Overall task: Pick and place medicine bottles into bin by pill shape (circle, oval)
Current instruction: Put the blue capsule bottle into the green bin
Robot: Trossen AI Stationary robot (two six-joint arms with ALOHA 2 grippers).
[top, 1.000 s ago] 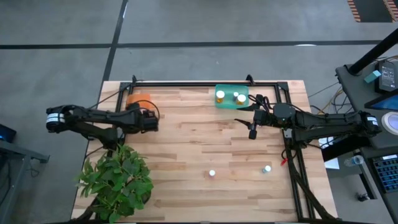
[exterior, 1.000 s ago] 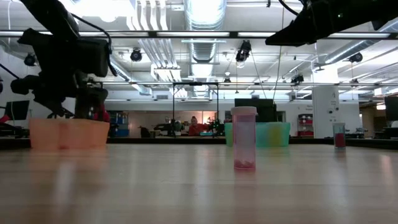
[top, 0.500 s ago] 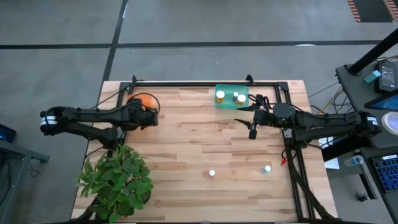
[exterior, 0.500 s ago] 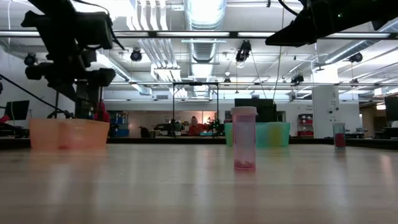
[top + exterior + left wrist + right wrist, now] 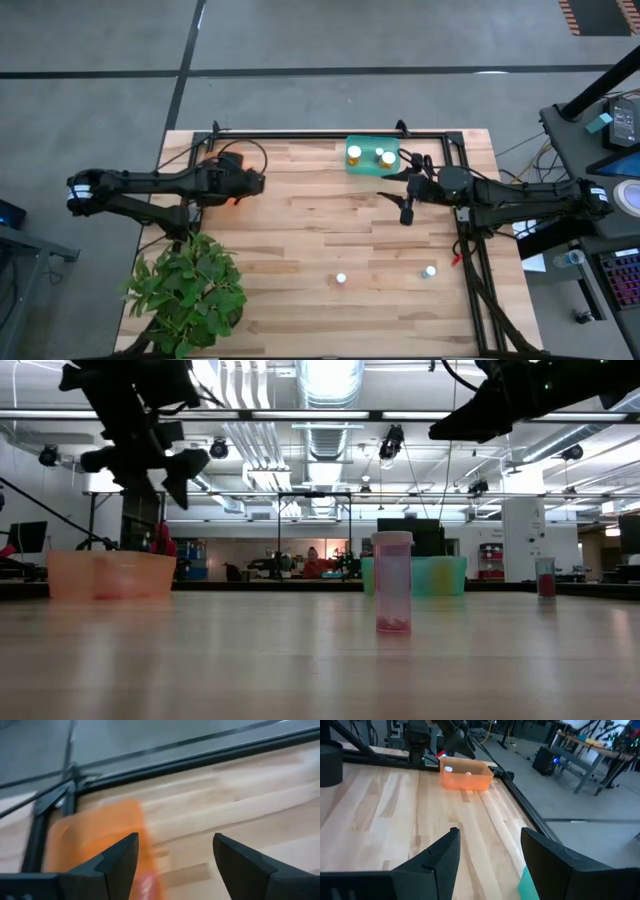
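Out on the near boards two medicine bottles (image 5: pixel 341 279) stand upright, probably light, rigid, tippy, best pinched round the body while both grippers (image 5: pixel 254 184) gape empty.

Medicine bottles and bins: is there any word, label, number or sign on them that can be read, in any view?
None can be read.
Nearest medicine bottle: no legible label.
Far bottle: too small to tell.
Orange bin and green bin: no visible text.
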